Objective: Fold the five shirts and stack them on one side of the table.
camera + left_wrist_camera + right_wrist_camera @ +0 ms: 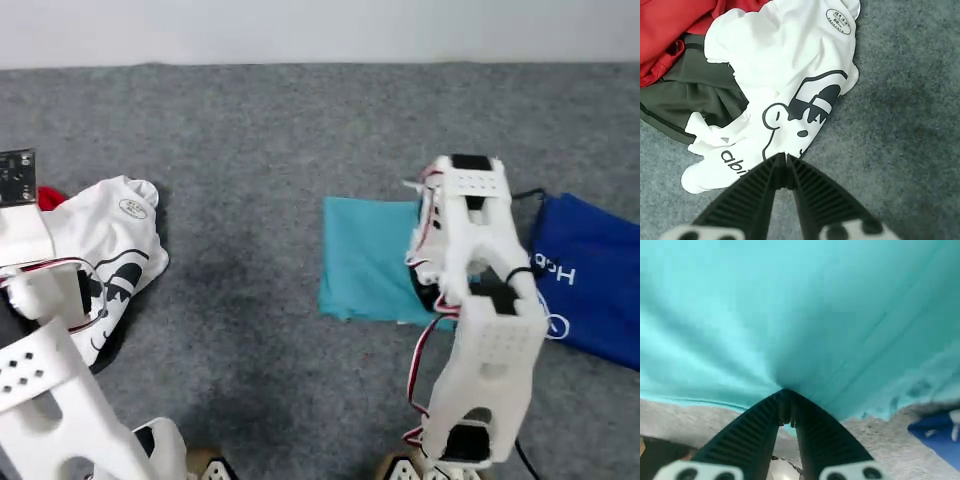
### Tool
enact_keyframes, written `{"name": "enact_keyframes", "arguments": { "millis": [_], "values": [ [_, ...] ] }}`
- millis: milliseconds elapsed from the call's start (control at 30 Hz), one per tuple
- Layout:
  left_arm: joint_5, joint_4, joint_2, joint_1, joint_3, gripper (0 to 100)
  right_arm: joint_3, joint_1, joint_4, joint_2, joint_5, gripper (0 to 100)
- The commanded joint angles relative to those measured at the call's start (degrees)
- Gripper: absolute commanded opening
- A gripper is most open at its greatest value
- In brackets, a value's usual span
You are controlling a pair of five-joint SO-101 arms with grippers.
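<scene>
A teal shirt [365, 260] lies flat in the middle of the grey table [250, 140]. My right gripper [785, 395] is shut on the teal shirt [790, 315], whose cloth puckers at the fingertips; the right arm [480, 300] covers that shirt's right edge. A blue shirt [590, 280] lies at the right edge. At the left sits a crumpled white shirt [115, 240] with a black cartoon print, piled with a red shirt [670, 25] and a dark shirt [695, 95]. My left gripper [786, 162] is shut, with its tips at the near edge of the white shirt [790, 65].
Bare grey felt stretches between the white pile and the teal shirt and along the far side up to a pale wall [320, 30]. The left arm's white body [40, 370] fills the lower left corner. A corner of the blue shirt [935, 432] lies beside the teal one.
</scene>
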State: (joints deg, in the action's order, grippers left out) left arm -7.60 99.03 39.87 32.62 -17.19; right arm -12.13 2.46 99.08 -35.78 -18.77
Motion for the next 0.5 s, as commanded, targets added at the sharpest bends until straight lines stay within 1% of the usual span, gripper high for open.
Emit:
{"name": "enact_keyframes", "arguments": {
  "millis": [0, 100, 300, 400, 467],
  "values": [
    [-0.4, 1.3, 0.9, 0.3, -0.1, 0, -1.6, 5.1, 1.1, -0.6, -2.5, 0.9],
    [-0.3, 1.3, 0.9, 0.3, -0.1, 0, -4.0, 6.5, 2.1, 2.5, -3.9, 0.9],
    [-0.3, 1.3, 0.8, 0.3, -0.1, 0, -8.7, 4.6, 1.6, 12.3, -3.4, 1.1],
    [-0.3, 1.3, 0.8, 0.3, -0.2, 0, -9.6, 3.2, 0.5, 13.1, -2.8, 6.9],
    [-0.3, 1.3, 0.8, 0.3, -0.2, 0, -9.2, 3.1, -1.8, 12.9, 0.4, 12.5]
  ]
}}
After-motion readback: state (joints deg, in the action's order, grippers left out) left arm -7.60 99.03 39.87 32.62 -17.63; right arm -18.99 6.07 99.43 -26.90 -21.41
